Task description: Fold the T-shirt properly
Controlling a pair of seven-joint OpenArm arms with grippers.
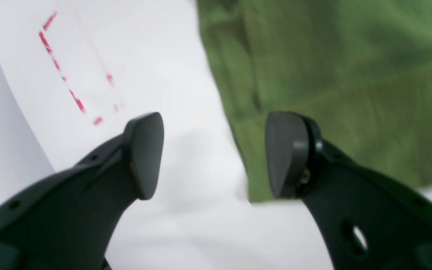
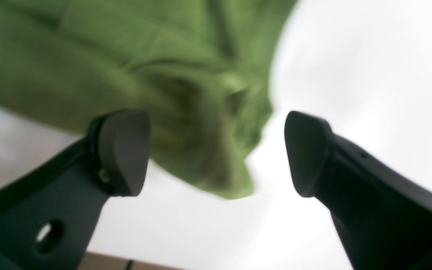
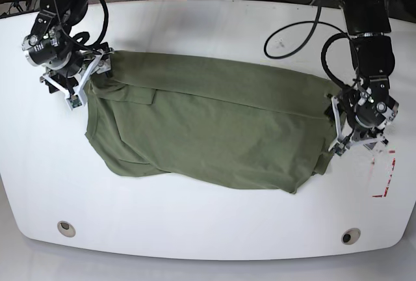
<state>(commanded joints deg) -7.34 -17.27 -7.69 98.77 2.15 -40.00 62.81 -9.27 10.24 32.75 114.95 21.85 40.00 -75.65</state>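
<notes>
A white table (image 3: 214, 27) with rounded corners fills the base view; beyond its far edge lie dark floor and loose black cables (image 3: 296, 30), one looping onto the tabletop; two small round holes (image 3: 65, 228) sit near the front corners, and broken red tape marks (image 3: 385, 177) outline a corner by the right-hand edge, shown blurred in the left wrist view as well.

The T-shirt (image 3: 208, 121) lies spread and creased across the middle of the table, folded over itself along the far side, its lower hem ragged and curved; bare white surface is open in front of it and behind it, with narrower strips at either end.

The left gripper (image 1: 214, 153) hangs at the shirt's end near the red marks, jaws spread apart and holding nothing; the right gripper (image 2: 216, 152) sits over the opposite end by a bunched corner, jaws likewise spread and empty.

No writing can be read.
</notes>
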